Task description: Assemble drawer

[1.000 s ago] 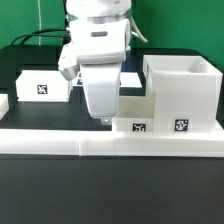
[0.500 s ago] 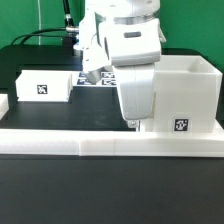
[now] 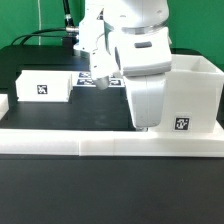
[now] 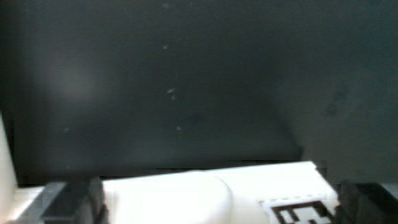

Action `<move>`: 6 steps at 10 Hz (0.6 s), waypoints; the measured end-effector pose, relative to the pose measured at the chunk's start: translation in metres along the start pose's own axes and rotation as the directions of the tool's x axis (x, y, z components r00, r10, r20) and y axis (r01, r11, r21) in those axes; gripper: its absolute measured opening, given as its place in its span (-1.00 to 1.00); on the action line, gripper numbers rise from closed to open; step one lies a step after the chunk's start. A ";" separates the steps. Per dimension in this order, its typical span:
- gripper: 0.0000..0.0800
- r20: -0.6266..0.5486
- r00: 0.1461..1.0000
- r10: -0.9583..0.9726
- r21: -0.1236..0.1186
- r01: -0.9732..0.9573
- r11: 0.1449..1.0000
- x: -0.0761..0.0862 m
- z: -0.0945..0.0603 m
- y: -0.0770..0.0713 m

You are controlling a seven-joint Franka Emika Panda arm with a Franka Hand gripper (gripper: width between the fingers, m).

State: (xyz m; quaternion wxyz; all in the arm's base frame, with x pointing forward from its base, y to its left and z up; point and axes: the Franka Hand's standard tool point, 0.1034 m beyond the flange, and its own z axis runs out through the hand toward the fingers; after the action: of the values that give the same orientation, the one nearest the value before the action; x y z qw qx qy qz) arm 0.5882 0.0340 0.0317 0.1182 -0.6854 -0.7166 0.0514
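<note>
Exterior view: smooth white open-topped drawer box [image 3: 197, 92].

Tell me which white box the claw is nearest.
The tall open-topped box on the exterior view's right: the claw hangs just before its front, while the low box sits well apart on the left.

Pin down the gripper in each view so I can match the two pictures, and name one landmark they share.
Exterior view: the gripper hangs low, right of centre, in front of the tall white box.
Wrist view: only the gripper's two dark fingers show, with a white tagged part between them.
Shared landmark: the black table.
</note>
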 end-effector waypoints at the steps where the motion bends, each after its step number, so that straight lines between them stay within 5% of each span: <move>1: 0.62 0.001 1.000 -0.002 0.004 0.002 1.000 -0.002 -0.002 0.000; 4: 0.62 0.007 0.999 -0.032 0.000 0.032 0.999 -0.030 -0.006 -0.005; 6: 0.62 0.013 0.999 -0.040 -0.046 0.041 0.998 -0.055 -0.018 -0.011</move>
State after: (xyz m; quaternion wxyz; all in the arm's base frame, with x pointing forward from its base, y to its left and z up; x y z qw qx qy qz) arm 0.5834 -0.0228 0.0467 0.0991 -0.6731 -0.7320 0.0365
